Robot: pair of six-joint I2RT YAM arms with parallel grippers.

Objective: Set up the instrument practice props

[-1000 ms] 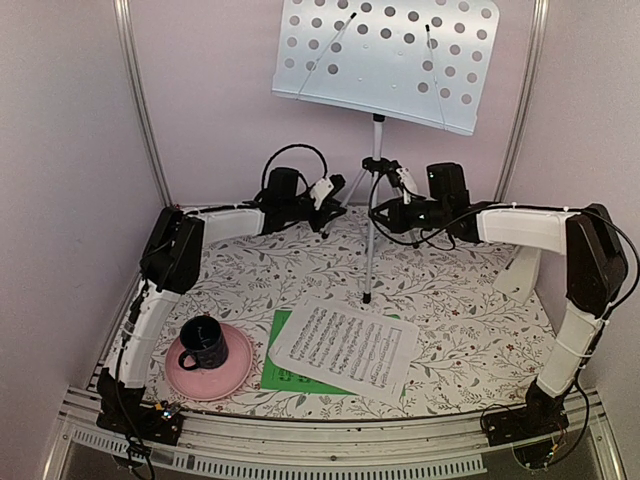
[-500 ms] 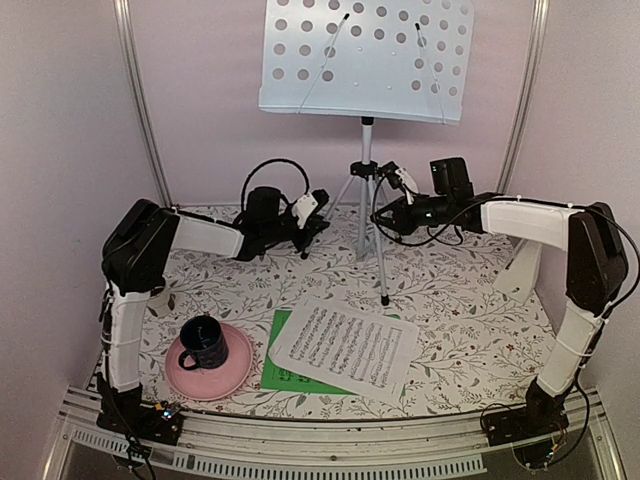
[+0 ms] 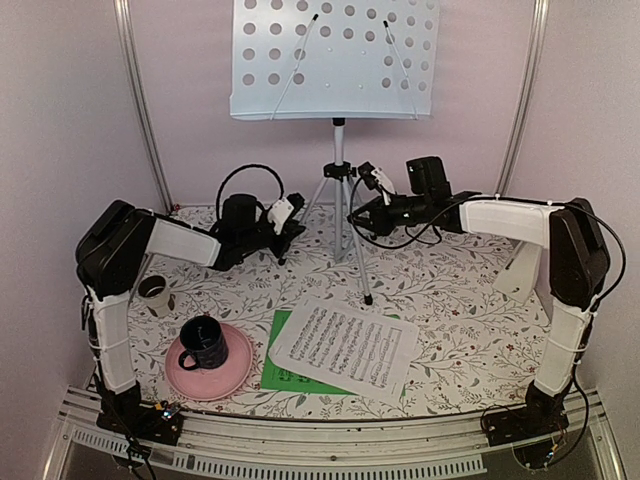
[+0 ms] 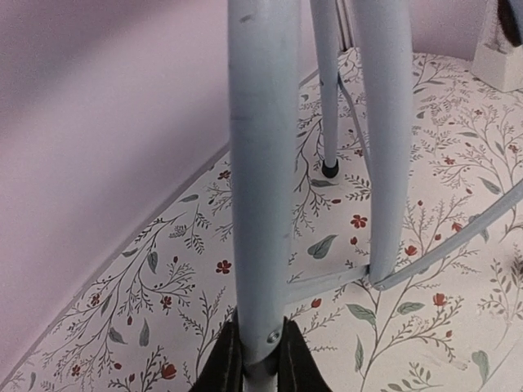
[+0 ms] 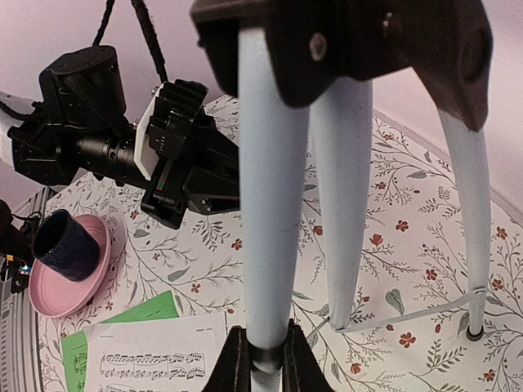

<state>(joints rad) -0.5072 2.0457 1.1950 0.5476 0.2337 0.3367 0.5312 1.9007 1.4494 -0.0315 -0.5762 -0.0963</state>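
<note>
Music stand (image 3: 333, 58): where is it, and who has it? (First speaker)

It stands upright at the far middle of the flowered table (image 3: 460, 330), its white perforated desk level and facing the near edge. The left gripper (image 4: 260, 369) is clenched low on a tripod leg (image 4: 260, 163). The right gripper (image 5: 261, 359) is clenched on another leg, from the right side. Whether every foot touches the cloth, I cannot tell. (Second speaker)

How should this placing go well? (First speaker)

In my judgement, both arms should move as one so the stand neither twists nor tips. They should lower it until all three feet sit flat, then let go one at a time. Keep the feet clear of the white sheet (image 3: 345, 345) and green sheet (image 3: 278, 372) lying near centre, and apart from the metronome (image 3: 520, 272) at the right edge. (Second speaker)

What differs from a second ago? (First speaker)

The stand has shifted left, and its desk, tilted then, is now square. Both grippers have travelled left with it. The left arm's elbow has swung out left, uncovering a small beige cup (image 3: 153, 293) beyond the mug (image 3: 203, 342) on its pink plate (image 3: 238, 368). (Second speaker)
</note>
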